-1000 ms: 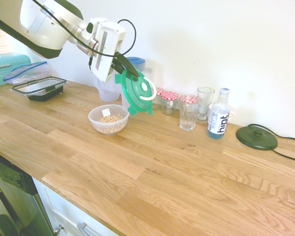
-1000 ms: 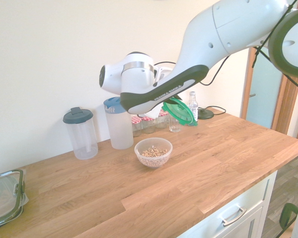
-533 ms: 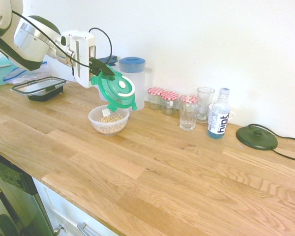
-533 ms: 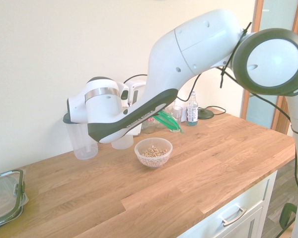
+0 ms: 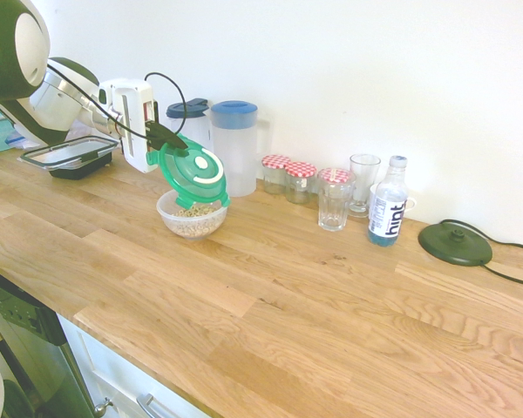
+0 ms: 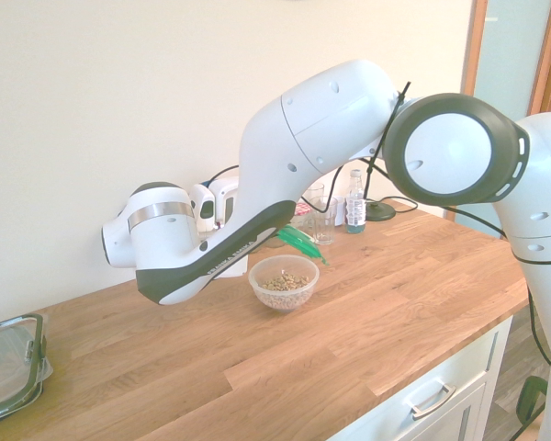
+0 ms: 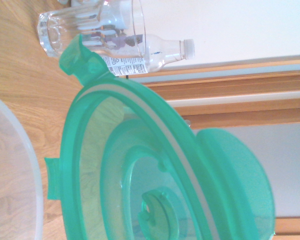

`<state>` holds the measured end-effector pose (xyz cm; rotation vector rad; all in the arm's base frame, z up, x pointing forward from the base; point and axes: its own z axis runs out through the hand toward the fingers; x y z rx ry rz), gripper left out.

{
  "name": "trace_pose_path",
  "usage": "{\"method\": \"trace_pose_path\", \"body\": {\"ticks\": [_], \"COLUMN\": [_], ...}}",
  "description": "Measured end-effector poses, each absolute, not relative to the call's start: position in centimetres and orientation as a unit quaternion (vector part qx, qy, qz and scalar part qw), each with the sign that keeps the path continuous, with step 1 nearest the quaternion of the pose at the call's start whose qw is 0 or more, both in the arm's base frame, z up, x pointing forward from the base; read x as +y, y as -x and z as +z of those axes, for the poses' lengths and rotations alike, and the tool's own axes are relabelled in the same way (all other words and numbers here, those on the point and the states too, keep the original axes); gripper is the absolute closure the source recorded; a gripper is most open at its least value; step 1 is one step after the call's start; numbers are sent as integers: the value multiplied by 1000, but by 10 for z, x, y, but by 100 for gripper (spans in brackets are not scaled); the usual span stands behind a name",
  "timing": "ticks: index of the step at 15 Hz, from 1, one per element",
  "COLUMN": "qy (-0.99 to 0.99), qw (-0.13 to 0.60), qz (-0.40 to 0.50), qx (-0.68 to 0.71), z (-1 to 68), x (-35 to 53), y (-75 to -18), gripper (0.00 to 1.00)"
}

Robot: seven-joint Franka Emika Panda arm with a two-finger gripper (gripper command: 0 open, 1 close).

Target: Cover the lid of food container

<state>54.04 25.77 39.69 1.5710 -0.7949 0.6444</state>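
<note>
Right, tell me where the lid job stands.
Done: the claw has the lid gripped by its edge and carried to the food container. In hand: the lid hangs tilted above the bowl's far rim, not flat, not visibly seated. Left: level it, lower it onto the rim, press it shut and let go.
</note>
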Motion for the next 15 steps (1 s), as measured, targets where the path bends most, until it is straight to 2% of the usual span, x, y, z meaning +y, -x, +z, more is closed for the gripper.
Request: {"method": "trace_pose_path", "body": {"ticks": [15], "qy": [-670], "qw": [609], "qz": [268], "qx": [-328], "z": [373], "x": [265], "y": [-537], "gripper": [100]}}
